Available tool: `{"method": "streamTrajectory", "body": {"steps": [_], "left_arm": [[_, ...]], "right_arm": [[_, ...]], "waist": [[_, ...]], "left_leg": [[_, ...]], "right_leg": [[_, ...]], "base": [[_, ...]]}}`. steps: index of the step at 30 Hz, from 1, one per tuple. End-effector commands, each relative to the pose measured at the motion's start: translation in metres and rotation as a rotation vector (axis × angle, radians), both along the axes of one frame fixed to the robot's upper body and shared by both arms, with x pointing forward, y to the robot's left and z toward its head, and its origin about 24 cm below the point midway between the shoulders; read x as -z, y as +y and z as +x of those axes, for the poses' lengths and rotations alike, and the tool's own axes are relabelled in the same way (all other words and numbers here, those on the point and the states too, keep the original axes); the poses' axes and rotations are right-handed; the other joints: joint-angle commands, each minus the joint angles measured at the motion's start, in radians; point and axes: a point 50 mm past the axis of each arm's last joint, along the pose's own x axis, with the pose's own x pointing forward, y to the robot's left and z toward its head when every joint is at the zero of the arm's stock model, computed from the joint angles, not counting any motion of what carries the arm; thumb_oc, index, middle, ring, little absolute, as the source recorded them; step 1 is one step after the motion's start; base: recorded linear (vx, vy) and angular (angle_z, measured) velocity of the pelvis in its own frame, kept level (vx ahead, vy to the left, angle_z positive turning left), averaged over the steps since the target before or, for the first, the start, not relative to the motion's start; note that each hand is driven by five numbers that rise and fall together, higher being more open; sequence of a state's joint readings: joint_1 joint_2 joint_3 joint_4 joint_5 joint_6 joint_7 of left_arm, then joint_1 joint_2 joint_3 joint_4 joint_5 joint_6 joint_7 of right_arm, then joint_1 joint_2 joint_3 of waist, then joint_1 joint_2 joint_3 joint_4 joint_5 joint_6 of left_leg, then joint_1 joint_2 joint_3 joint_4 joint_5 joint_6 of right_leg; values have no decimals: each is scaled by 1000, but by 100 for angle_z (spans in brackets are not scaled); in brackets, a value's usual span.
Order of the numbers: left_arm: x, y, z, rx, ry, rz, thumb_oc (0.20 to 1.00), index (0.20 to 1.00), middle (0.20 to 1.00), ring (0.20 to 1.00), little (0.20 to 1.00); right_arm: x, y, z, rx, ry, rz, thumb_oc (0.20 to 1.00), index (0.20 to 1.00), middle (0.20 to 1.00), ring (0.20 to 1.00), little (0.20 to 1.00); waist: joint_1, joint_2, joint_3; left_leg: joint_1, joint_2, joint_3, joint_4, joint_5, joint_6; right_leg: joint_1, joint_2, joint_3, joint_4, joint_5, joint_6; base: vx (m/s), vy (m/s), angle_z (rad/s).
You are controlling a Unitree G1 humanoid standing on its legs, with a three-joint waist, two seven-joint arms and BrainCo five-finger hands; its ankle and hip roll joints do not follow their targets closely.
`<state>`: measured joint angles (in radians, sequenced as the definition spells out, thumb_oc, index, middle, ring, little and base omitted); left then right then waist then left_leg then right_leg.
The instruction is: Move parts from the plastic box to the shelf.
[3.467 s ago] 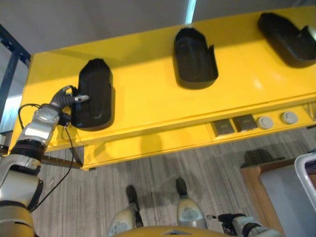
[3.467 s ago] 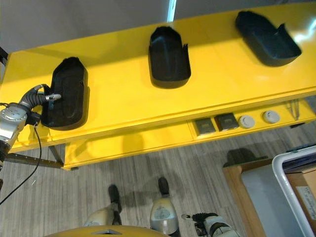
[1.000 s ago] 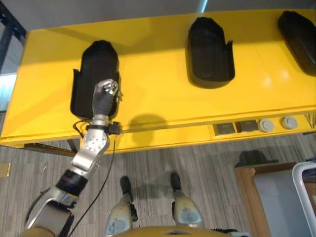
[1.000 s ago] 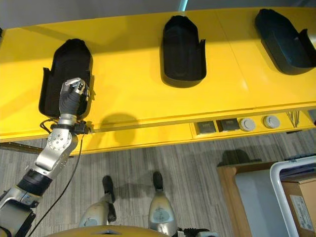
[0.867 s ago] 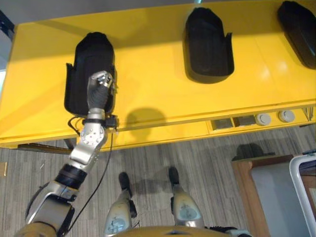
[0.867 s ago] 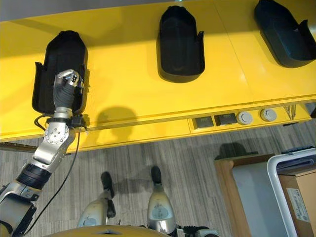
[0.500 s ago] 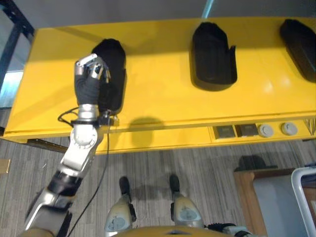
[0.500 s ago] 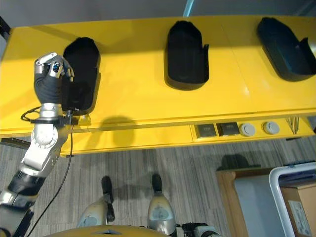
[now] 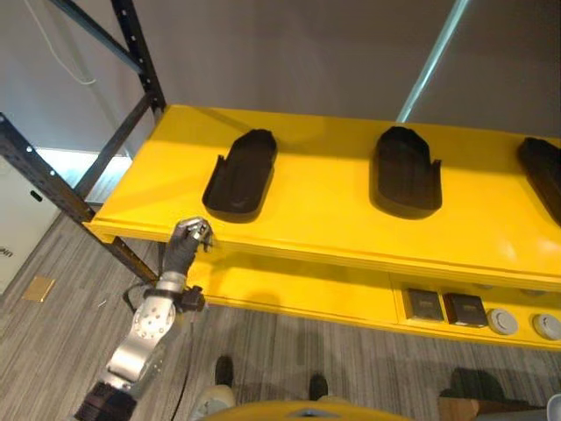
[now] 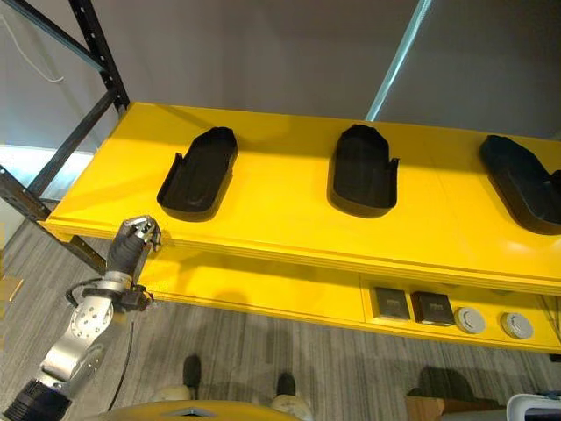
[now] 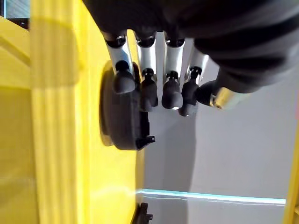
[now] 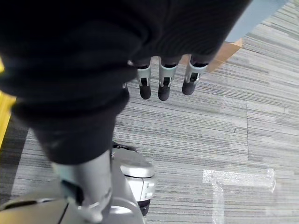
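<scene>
Your left hand (image 9: 187,243) hung just above the shelf's (image 9: 333,219) front edge near its left end, fingers (image 11: 142,86) loosely curled and empty. The nearest black part (image 9: 239,174) lay on the shelf beyond them, untouched. Your right hand (image 12: 163,77) hung over the floor (image 12: 224,135), fingers relaxed, empty.

The left eye and right eye views look down and forward from the robot's head onto the yellow shelf (image 9: 333,210) and the grey floor (image 10: 263,351) below it. Both share the shelf top, its black parts (image 10: 197,184) and the left hand (image 9: 186,241). The left wrist view looks along the left hand's fingers (image 11: 142,88) from very close, facing the shelf edge and one black part. The right wrist view faces the floor past the right hand (image 12: 161,86).
</scene>
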<state>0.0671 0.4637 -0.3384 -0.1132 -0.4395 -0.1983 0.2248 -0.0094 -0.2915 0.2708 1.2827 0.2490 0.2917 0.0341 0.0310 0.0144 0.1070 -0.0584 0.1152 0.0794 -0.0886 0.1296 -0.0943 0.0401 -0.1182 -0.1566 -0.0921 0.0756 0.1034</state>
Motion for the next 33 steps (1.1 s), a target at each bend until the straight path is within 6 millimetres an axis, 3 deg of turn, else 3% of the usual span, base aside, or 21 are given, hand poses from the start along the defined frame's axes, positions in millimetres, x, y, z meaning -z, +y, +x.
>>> {"method": "streamTrajectory", "body": {"steps": [1,5,19,29,33], "left_arm": [[-39,-11,22,49,-216,-17,200,200,200,200,200],[-38,-10,27,21,-232,-6,200,200,200,200,200],[-64,-5,56,-126,-318,65,200,200,200,200,200],[-48,0,75,-221,-204,110,200,200,200,200,200],[-56,7,86,-279,-250,119,200,200,200,200,200]], "right_arm": [[-2,7,26,40,-44,25,1000,1000,1000,1000,1000],[-3,6,32,60,-65,26,1000,1000,1000,1000,1000],[-6,1,38,1,-103,13,1000,1000,1000,1000,1000],[-8,0,45,-67,-116,5,1000,1000,1000,1000,1000],[-8,1,46,-98,-122,4,1000,1000,1000,1000,1000]], "waist": [[2,34,57],[-7,35,77],[-78,38,145],[-116,34,179],[-137,26,190]], "left_leg": [[36,-17,40,1,-86,24],[18,-17,45,1,-83,24],[-23,-17,54,1,-69,30],[-36,-11,63,1,-58,30],[-43,-5,76,1,-51,28]], "right_leg": [[-19,-24,-46,5,-1,21],[-41,-24,-37,5,6,23],[-108,-6,49,15,21,16],[-140,3,87,23,27,14],[-155,7,103,25,31,15]], "base": [[-18,1,11],[-60,14,6],[9,13,-7],[21,10,-8],[-4,10,-7]]}}
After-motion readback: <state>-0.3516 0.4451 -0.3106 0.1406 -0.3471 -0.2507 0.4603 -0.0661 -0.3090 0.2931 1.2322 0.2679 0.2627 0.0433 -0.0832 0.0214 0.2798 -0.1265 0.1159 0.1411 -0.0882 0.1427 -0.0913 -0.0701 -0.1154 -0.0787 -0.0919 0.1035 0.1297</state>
